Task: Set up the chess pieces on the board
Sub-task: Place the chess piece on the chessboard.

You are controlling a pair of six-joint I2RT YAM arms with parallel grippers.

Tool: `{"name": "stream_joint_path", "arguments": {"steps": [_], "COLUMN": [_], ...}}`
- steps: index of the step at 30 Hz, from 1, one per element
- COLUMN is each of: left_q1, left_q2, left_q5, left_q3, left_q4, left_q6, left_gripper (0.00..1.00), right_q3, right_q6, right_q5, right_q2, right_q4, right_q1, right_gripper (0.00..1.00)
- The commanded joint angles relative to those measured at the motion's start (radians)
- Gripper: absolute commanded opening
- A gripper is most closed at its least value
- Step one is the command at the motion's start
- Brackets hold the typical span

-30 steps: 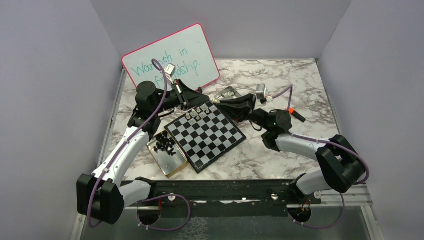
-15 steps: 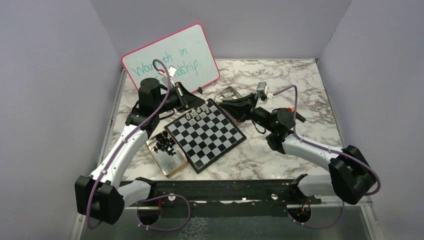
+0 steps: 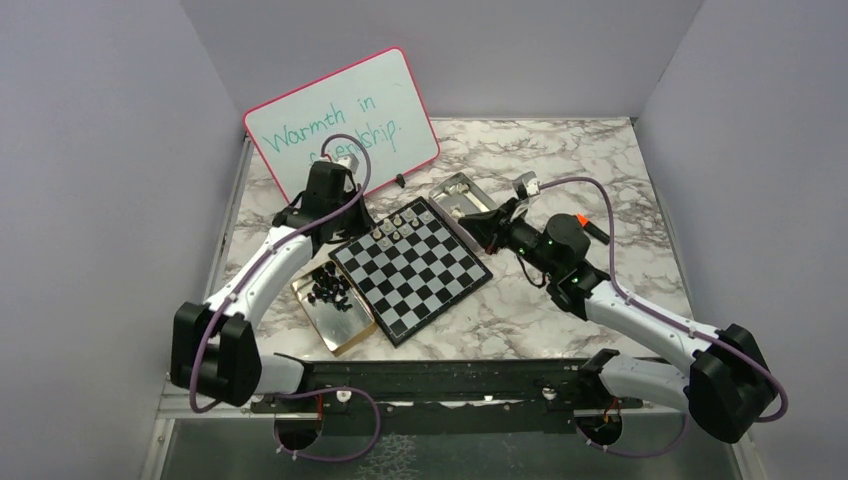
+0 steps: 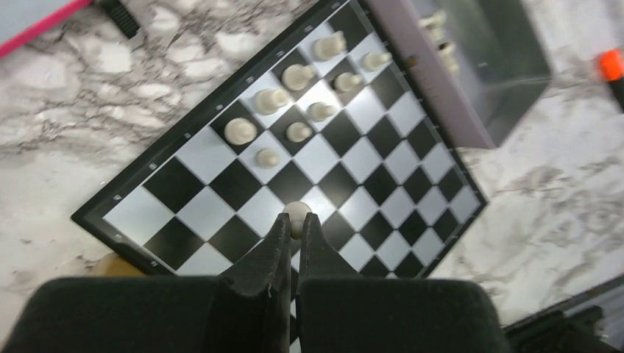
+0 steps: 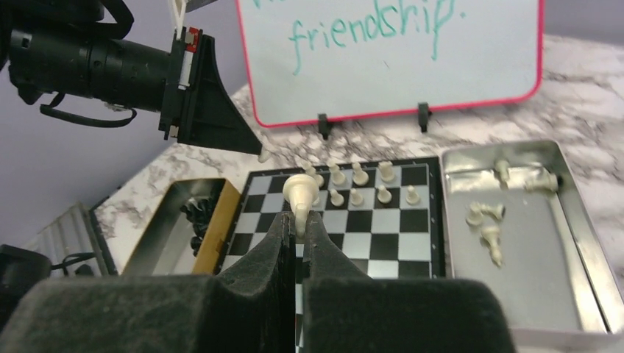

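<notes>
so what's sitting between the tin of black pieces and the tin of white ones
The chessboard fills that stretch, shown best in the top view.

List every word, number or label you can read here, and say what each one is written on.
"Warmth in": teal handwriting, top line on the whiteboard.
"friendship.": second line on the same whiteboard, clearest in the right wrist view.
Tiny marks along the border of the chessboard: too small to read.
No other text can be read.
</notes>
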Motion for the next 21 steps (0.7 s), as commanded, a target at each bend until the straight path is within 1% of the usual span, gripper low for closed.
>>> {"name": "stream_joint_path", "arguments": {"steps": [1,4,7,12,16,21], "left_q1": [-0.006,-0.014,-0.031,-0.081,-0.097,-0.122], "left_q2": [0.102,0.138,0.135,0.162,0.158,0.182], "left_q5": [-0.147,-0.177,-0.232,-0.324,-0.338,-0.369], "left_q3": [0.02,0.0,-0.057,-0.074,-0.107,-0.114], "left_q4": [-0.053,-0.026,0.043,0.065,0.124,0.127], "left_q6": [0.087,0.08,0.062,0.044,0.013,0.005], "left_gripper": [0.0,0.0,0.0,0.0,0.0,0.0], "right_q3": [0.006,0.018,0.017,0.006,0.003,-0.008], "right_q6": [-0.022,-0.036,-0.043,-0.046,-0.048,-0.058], "right_q5": [0.125,0.113,0.111,0.132,0.139,0.143], "right_q2": [-0.003,0.0,-0.004,-0.017,-0.029,-0.051], "right_q4": [-0.157,-0.191,-0.204,-0.207,-0.209,-0.213], "right_q1": [-0.001,-0.001,-0.001,-0.001,-0.001,-0.001], "right_gripper": [0.01,0.01,0.01,0.01,0.01,0.01]}}
